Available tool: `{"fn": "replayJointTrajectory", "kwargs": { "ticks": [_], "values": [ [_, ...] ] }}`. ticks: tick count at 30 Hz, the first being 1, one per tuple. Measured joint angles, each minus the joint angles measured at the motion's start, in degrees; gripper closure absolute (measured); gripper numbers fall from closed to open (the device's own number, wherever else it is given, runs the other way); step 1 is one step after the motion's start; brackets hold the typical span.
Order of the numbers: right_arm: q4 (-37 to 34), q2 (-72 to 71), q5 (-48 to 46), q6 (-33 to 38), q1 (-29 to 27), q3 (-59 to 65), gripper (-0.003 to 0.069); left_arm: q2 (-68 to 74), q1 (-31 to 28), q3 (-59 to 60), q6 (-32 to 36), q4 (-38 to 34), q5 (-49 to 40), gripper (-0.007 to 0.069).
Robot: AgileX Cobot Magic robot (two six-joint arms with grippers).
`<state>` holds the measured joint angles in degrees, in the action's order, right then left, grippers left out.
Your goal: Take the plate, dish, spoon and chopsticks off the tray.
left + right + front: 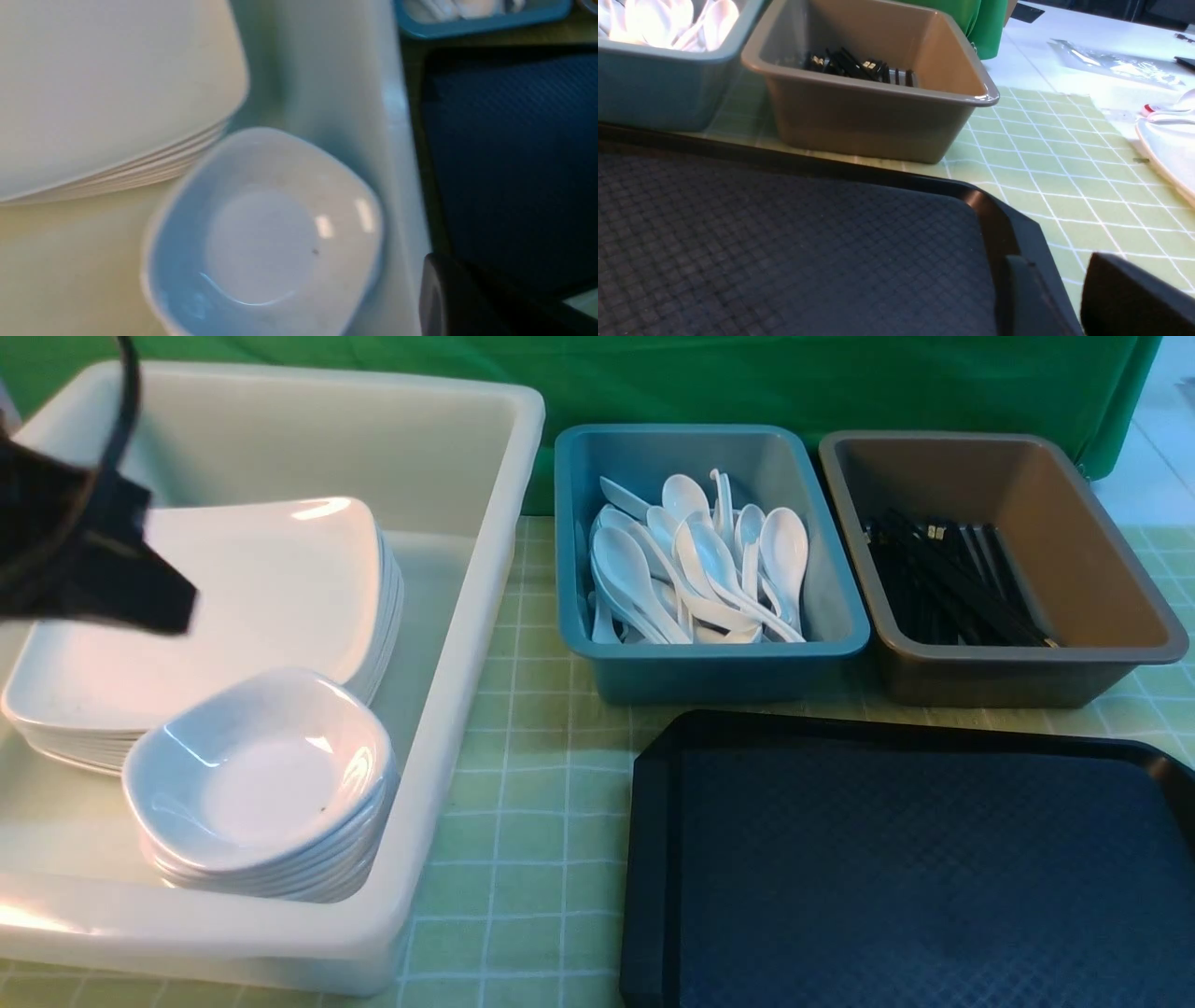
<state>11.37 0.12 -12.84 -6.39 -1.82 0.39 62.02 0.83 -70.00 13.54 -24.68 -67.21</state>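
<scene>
The tray (906,859) lay bare on the surface (523,859). Plates (233,607) and dishes (257,775) sat stacked in the white tub (467,644), spoons (700,569) in the blue bin (709,658), chopsticks (943,583) in the brown bin (1102,588). The left hand (140,588) hung closed and empty above the plates; the right hand was partly open.

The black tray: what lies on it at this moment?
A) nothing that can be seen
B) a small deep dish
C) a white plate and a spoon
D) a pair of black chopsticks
A: the black tray shows only its bare diamond-pattern surface in the front view; the spoons lie in the blue bin, the chopsticks in the brown bin, and the plates and dishes are stacked in the white tub.
</scene>
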Motion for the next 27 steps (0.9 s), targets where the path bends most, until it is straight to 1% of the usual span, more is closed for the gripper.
{"fn": "replayJointTrajectory", "kwargs": {
  "ticks": [3, 5, 6, 9, 12, 14, 17, 23, 25, 27],
  "values": [
    [0.1, 0.0, 0.0, 0.0, 0.0, 0.0, 0.0454, -8.0, 4.9, 7.3, -1.7, -0.2, 6.7, 0.0624],
    [0.1, 0.0, 0.0, 0.0, 0.0, 0.0, 0.0446, -13.6, 7.3, 14.0, -2.0, -1.7, 14.9, 0.0624],
    [0.1, 0.0, 0.0, 0.0, 0.0, 0.0, 0.0445, -16.1, 8.1, 16.1, -2.0, -2.3, 17.6, 0.0624],
    [0.1, 0.0, 0.0, 0.0, 0.0, 0.0, 0.0436, -24.6, 9.8, 26.6, -2.2, -5.0, 30.9, 0.0624],
    [0.1, 0.0, 0.0, 0.0, 0.0, 0.0, 0.0428, -30.5, 10.1, 32.8, -2.2, -4.8, 36.7, 0.0624],
    [0.1, 0.0, 0.0, 0.0, 0.0, 0.0, 0.0425, -34.4, 10.1, 36.2, -2.2, -3.4, 38.1, 0.0624],
    [0.1, 0.0, 0.0, 0.0, 0.0, 0.0, 0.0424, -37.8, 10.1, 39.6, -2.2, -0.6, 37.7, 0.0624],
    [0.1, 0.0, -0.1, 0.0, 0.0, 0.0, 0.0422, -38.9, 10.1, 42.0, -2.5, 7.1, 36.9, 0.0622],
    [0.1, 0.0, -0.1, 0.0, 0.0, 0.0, 0.0421, -38.9, 10.1, 42.7, -2.6, 8.8, 38.0, 0.0622],
    [0.1, 0.0, -0.1, 0.0, 0.0, 0.0, 0.0421, -38.9, 10.1, 44.4, -2.7, 10.3, 41.1, 0.0622]
  ]
}}
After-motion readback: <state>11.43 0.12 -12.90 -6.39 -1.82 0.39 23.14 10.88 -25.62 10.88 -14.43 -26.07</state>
